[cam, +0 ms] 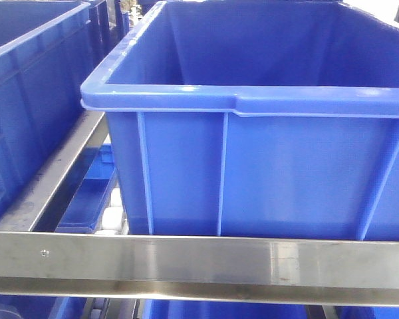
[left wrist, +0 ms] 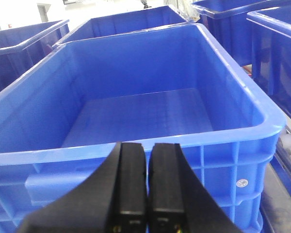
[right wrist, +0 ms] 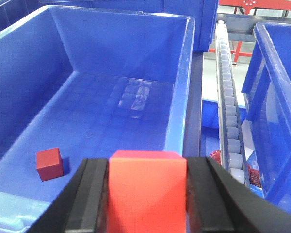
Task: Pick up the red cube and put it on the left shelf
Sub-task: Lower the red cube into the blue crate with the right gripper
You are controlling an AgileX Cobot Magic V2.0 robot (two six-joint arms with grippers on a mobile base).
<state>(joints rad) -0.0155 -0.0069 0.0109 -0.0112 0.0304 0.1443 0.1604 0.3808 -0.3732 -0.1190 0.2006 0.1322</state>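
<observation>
In the right wrist view my right gripper (right wrist: 148, 167) is shut on a red cube (right wrist: 148, 189), held above the near rim of a blue bin (right wrist: 182, 87). A second, darker red cube (right wrist: 49, 163) lies on that bin's floor at the near left. In the left wrist view my left gripper (left wrist: 146, 150) is shut and empty, its fingers (left wrist: 132, 184) pressed together, above the near wall of an empty blue bin (left wrist: 136, 111). Neither gripper shows in the front view.
The front view shows a large blue bin (cam: 253, 100) on a steel shelf rail (cam: 199, 262), another blue bin (cam: 26, 80) at the left. A roller conveyor (right wrist: 228, 107) runs left of the right bin, with a further blue bin (right wrist: 281, 97) beyond.
</observation>
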